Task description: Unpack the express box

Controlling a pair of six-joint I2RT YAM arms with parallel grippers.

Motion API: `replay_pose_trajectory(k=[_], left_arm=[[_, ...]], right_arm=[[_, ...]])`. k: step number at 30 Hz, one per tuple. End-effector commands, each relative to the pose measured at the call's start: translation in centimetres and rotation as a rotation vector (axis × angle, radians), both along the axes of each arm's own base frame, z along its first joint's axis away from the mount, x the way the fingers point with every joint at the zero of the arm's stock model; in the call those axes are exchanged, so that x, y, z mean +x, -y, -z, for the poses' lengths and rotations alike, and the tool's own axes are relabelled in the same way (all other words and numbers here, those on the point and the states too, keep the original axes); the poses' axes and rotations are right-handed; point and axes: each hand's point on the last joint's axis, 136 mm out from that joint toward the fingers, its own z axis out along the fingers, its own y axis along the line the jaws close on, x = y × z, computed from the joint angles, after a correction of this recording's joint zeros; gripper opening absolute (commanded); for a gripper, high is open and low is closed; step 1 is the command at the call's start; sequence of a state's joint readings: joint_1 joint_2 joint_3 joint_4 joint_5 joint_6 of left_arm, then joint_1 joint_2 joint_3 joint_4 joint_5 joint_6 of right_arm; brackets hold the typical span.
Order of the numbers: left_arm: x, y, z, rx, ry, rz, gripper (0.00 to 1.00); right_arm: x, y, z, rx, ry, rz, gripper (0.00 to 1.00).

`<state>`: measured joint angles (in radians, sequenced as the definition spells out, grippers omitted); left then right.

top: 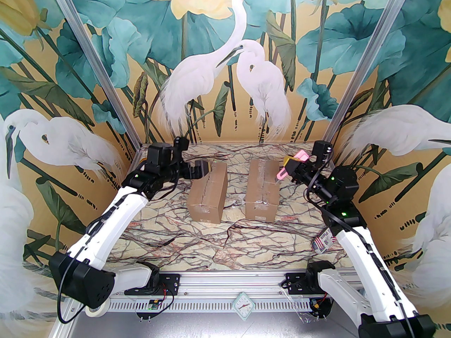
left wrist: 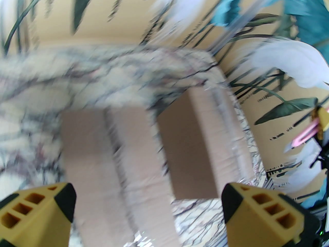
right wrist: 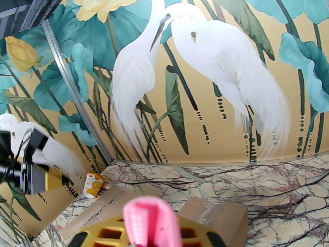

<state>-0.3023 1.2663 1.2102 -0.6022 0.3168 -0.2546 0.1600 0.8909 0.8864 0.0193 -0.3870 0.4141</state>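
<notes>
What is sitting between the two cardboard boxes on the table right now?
Nothing. Only a bare strip of marble-patterned table separates the left box from the right box, as the top external view shows.

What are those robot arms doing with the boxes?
Two boxes sit taped shut on the marble table. The right gripper holds a pink cutter near the far end of the right box. The left gripper hangs open by the far end of the left box. Neither looks cut yet.
</notes>
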Motion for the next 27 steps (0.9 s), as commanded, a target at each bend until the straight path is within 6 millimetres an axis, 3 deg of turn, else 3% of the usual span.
replay_pose_trajectory(k=[1,6,14,21,27], left_arm=[[-2.0,-0.9,3.5,0.009,-0.135,-0.024,1.0],[-3.1,-1.7,6.2,0.042,-0.195,-0.044,0.99],[-4.4,-1.4,7.7,0.003,-0.243,-0.031,0.99],[-6.1,1.3,7.7,-0.113,-0.286,0.037,0.9],[-7.3,6.5,6.7,-0.189,-0.274,0.158,0.86]], right_arm=[[1.0,0.3,-1.7,-0.014,0.015,0.113,0.11],[2.0,-1.9,-1.9,-0.034,-0.026,0.117,0.11],[3.0,-4.8,-1.3,-0.027,-0.042,0.071,0.11],[3.4,-5.5,-1.8,-0.038,-0.038,0.071,0.1],[4.2,-5.7,-2.1,-0.05,-0.032,0.084,0.1]])
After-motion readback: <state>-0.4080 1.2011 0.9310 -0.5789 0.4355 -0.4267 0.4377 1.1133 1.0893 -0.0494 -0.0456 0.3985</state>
